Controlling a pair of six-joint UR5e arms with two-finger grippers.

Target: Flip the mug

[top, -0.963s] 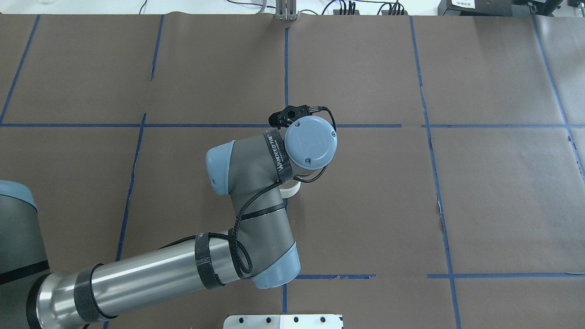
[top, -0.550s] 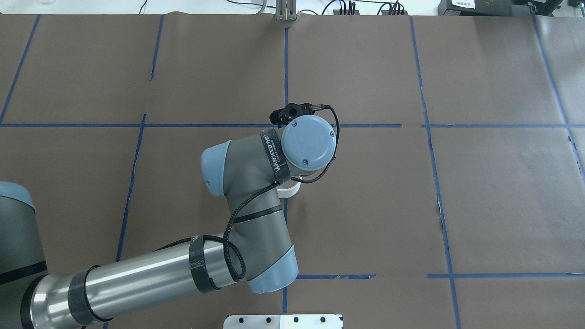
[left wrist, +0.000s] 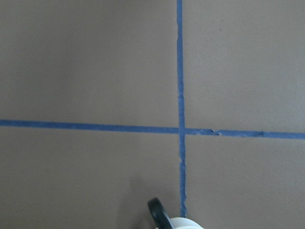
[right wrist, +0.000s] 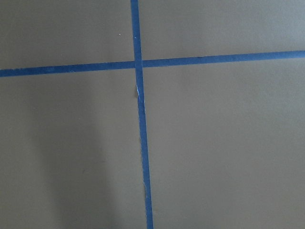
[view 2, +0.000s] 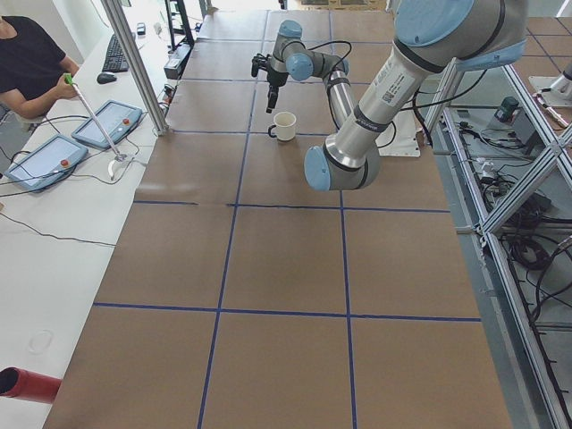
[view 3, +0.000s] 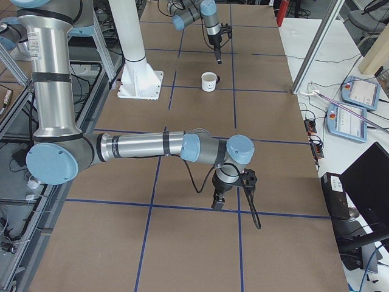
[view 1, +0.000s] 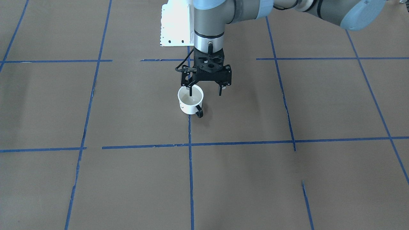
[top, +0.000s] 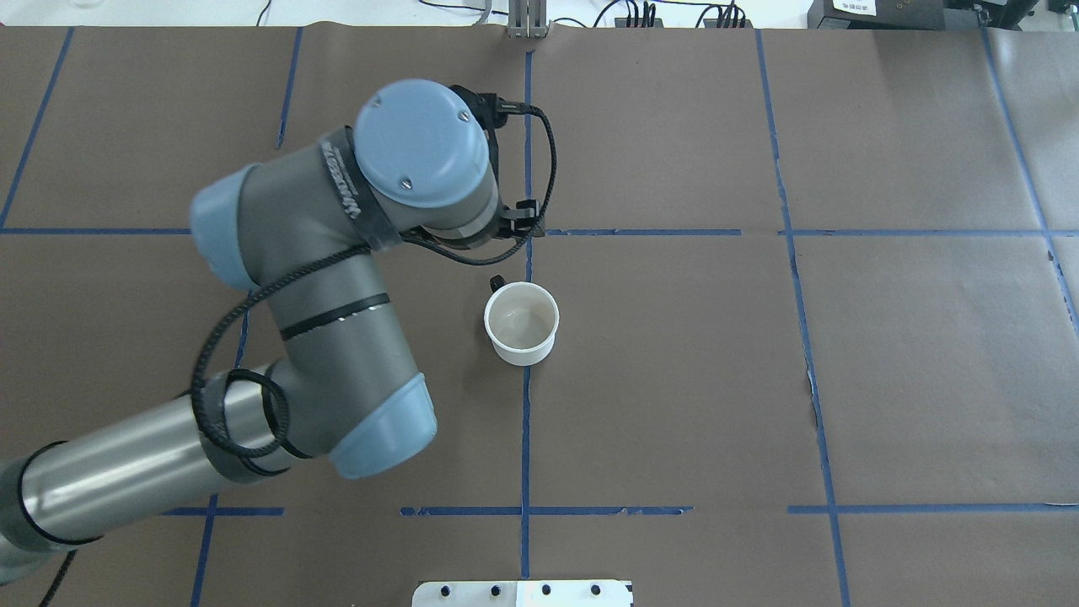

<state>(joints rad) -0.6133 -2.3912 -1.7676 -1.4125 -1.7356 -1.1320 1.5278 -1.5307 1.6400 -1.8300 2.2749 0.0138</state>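
The mug (view 1: 190,101) stands mouth up on the bench (view 1: 287,179), just below the left claw (view 1: 205,91) — jaws apart, empty. Flip looks done — only retreat left.

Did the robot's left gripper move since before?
Yes. In the overhead view the left gripper went from over the mug, right of the vertical blue tape line, to left of it, farther up.

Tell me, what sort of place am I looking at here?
Probably a robotics test lab: a robot arm hangs over a table papered brown and gridded with blue tape, while an operator sits beside control pendants.
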